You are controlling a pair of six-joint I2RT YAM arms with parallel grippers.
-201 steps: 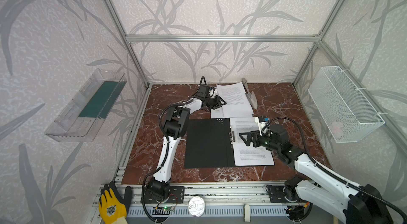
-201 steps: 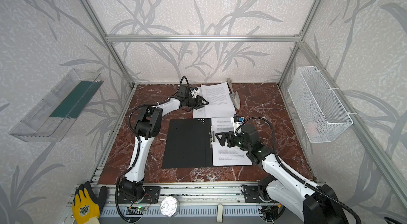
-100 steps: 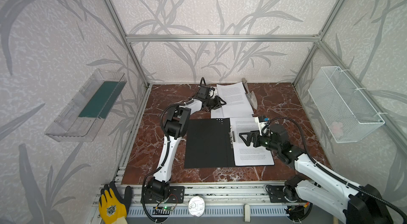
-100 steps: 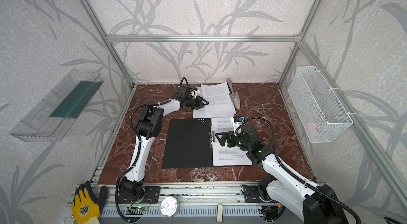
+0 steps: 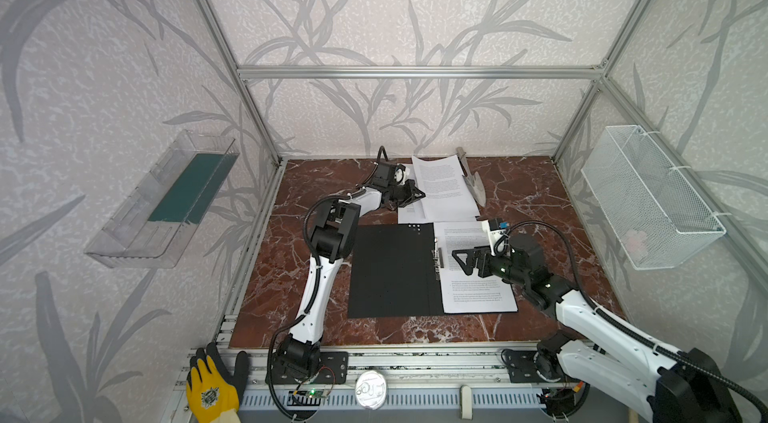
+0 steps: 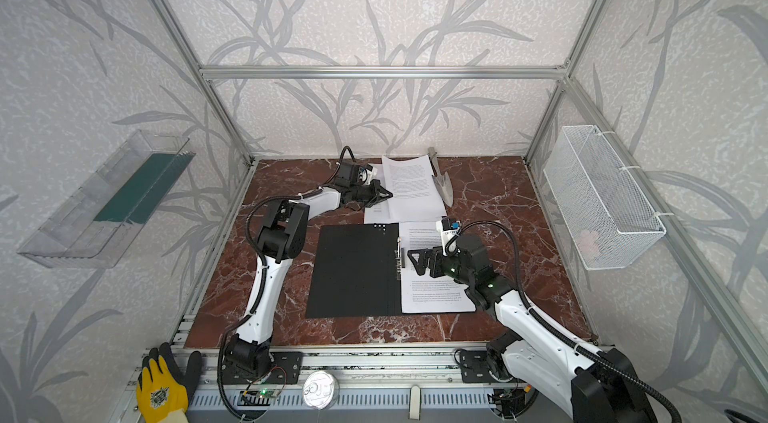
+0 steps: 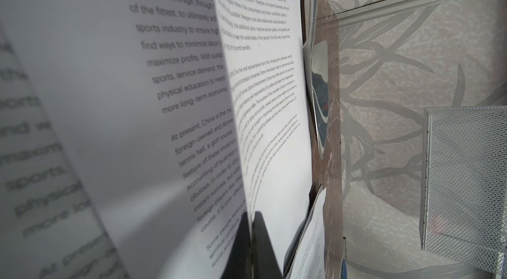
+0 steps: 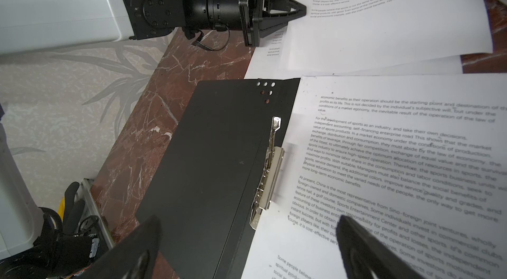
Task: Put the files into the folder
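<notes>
The black folder (image 5: 390,271) (image 6: 353,271) lies open on the marble table, its metal clip (image 8: 270,170) along the spine. One printed sheet (image 5: 473,288) rests on its right half. More of the files (image 5: 442,188) (image 6: 411,186) lie loose behind the folder, overlapping. At their left edge my left gripper (image 5: 419,195) (image 7: 251,217) is shut on the edge of one sheet (image 7: 269,115), which curves up from the closed jaws. My right gripper (image 5: 459,261) (image 8: 247,232) hovers open over the folder's spine, one finger above the black flap and one above the filed sheet.
A metal trowel (image 5: 473,186) lies just right of the loose sheets. A white wire basket (image 5: 648,196) hangs on the right wall. On the left wall is a clear tray (image 5: 124,229) holding a green pad. A yellow glove (image 5: 212,389) sits at the front rail.
My left gripper has closed onto the edge of a loose sheet at the back. The right arm and the folder have not moved.
</notes>
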